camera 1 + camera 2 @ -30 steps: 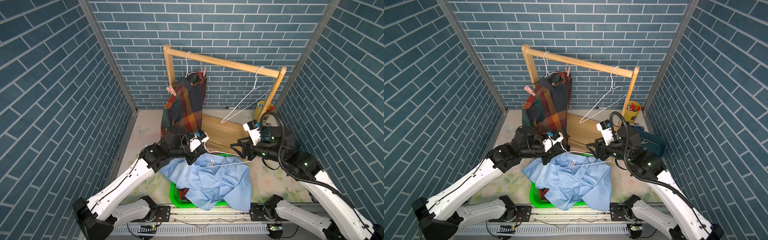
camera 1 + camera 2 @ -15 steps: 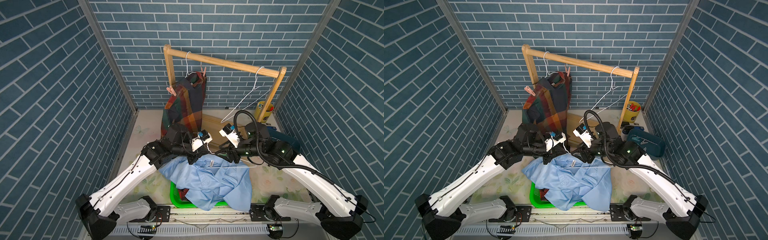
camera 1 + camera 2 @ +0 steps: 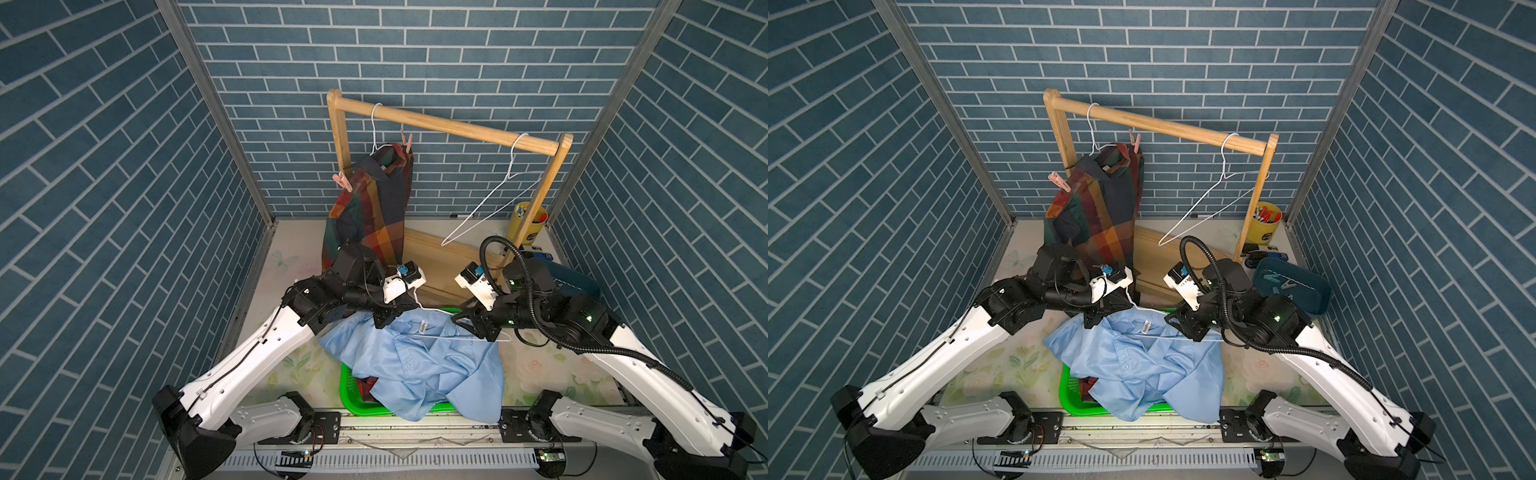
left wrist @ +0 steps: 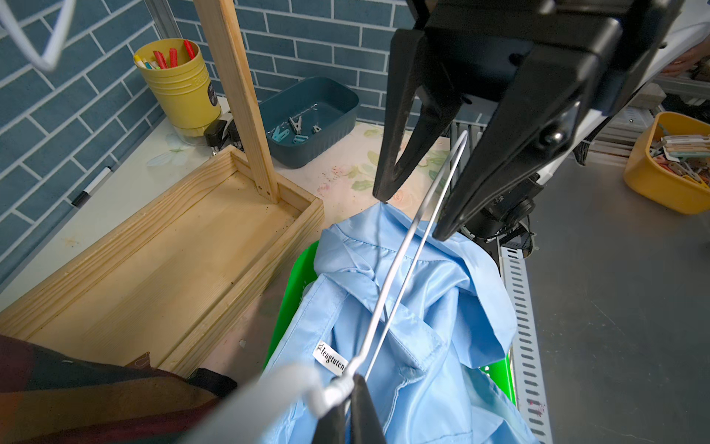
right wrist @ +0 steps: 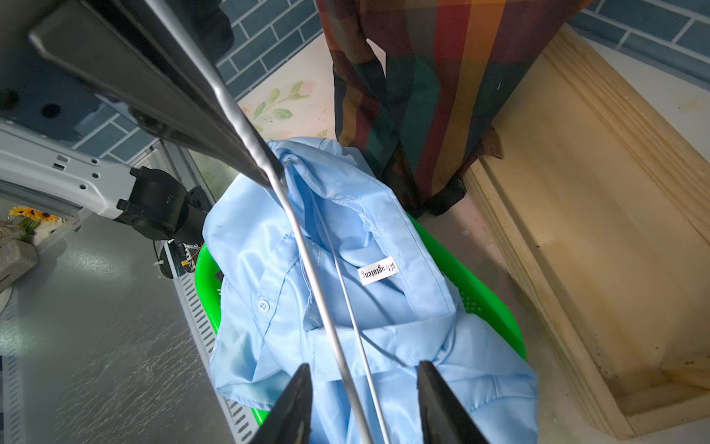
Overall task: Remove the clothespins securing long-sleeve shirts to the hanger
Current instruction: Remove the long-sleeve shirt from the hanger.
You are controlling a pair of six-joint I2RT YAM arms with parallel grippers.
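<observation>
A light blue shirt (image 3: 424,374) lies crumpled over the green basket (image 3: 347,386), and a white wire hanger (image 3: 457,337) lies across its collar. My left gripper (image 4: 347,415) is shut on the hanger's (image 4: 403,261) twisted neck. My right gripper (image 5: 363,403) is open, its jaws on either side of the hanger's two wires (image 5: 326,307) at the far end, not touching them. The plaid shirt (image 3: 374,208) hangs on the wooden rack (image 3: 449,126), with one pink clothespin (image 3: 343,181) at its shoulder and another (image 3: 407,142) near its collar.
An empty white hanger (image 3: 490,203) hangs at the rack's right end. A yellow cup (image 3: 528,224) of pens stands by the right post. Next to it is a teal bin (image 3: 1291,286) with a few clothespins (image 4: 292,128) in it. The rack's wooden base tray (image 4: 153,261) lies behind the basket.
My right arm has swung round at the hanger's far end and its jaws have narrowed around the wires. My left gripper has kept its hold on the hanger's neck.
</observation>
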